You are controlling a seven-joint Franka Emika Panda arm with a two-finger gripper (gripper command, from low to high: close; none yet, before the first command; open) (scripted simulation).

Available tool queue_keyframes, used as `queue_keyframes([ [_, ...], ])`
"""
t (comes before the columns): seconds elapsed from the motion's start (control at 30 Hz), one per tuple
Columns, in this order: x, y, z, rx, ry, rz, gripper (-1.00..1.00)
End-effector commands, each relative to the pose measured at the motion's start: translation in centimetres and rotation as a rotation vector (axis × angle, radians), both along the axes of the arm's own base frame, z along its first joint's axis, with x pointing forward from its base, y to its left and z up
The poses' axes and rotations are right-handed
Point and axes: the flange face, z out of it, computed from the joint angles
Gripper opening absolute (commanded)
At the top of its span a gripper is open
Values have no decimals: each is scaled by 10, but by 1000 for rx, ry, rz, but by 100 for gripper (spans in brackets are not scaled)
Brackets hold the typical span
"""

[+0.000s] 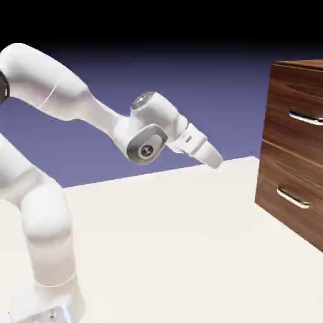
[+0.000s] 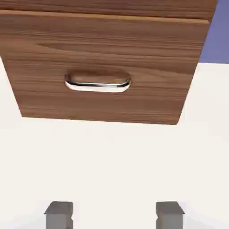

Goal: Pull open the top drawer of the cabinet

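The dark wood-grain cabinet (image 1: 313,64) stands at the right of the exterior view. Its top drawer (image 1: 291,94) is flush with the front and carries a silver bar handle (image 1: 306,118). My gripper (image 1: 213,158) hangs in the air well left of the cabinet, pointing down and right toward it and touching nothing. In the hand view the two grey fingertips (image 2: 59,214) stand wide apart, so the gripper (image 2: 114,215) is open and empty. The upper half of that view is filled mostly by the lower drawer (image 2: 103,62) and its handle (image 2: 97,83). Only a thin strip of the top drawer (image 2: 107,4) shows at the top edge.
The lower drawer (image 1: 284,183) with its own silver handle (image 1: 293,199) sits closed beneath the top one. The pale table (image 1: 176,240) stretches between the arm's base and the cabinet's foot.
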Motion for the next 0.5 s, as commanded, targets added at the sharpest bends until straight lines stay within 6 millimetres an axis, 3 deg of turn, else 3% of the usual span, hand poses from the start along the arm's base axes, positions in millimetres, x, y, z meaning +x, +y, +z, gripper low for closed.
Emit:
queue_keyframes([
  [0.0,6,5,1,-71,5,57,0],
  [0.47,84,79,-11,-996,91,869,0],
])
